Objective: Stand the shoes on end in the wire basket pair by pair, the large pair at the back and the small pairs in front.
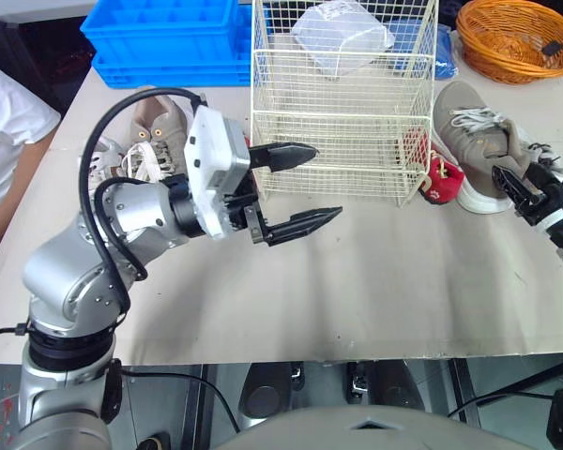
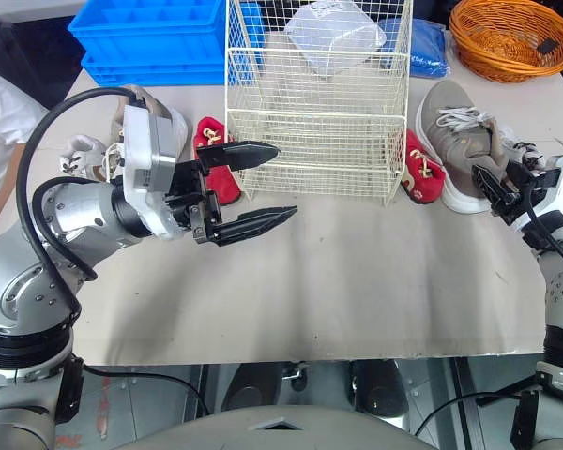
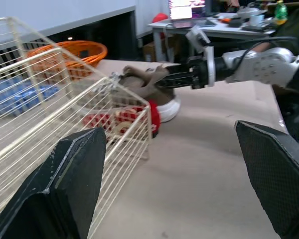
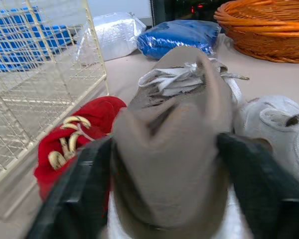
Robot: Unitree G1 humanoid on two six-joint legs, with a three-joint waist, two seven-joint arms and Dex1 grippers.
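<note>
Beige covering spreads over the bench [image 1: 375, 281], with a blue crate [image 1: 164, 37] in the upper left of the head views and an orange wicker basket [image 1: 521, 37] in the upper right. The wire basket [image 1: 338, 122] stands upright at upper centre; a clear plastic bag [image 1: 342, 33] shows through its mesh near the top, and a blue bag [image 2: 427, 47] lies just to the right behind it.

The left pincer [image 1: 328, 181] hovers at left of centre, in front of the basket's lower left corner, its fingers spread wide and grasping nothing. The right pincer [image 2: 493, 183] sits at the right edge, clenched on the heel of a large taupe shoe [image 1: 474, 141], one finger on each side. That shoe lies on the bench just right of the basket.

A small red shoe [image 1: 439, 178] rests against the basket's lower right corner, touching the taupe shoe's heel end. A white shoe [image 4: 274, 119] lies just beside the held shoe. Left of the basket are a second red shoe [image 2: 214, 159], a second taupe shoe [image 1: 158, 117] and a small white shoe [image 2: 84, 150], partly hidden by the left arm. A person's white sleeve [image 1: 5, 131] shows at the left edge.
</note>
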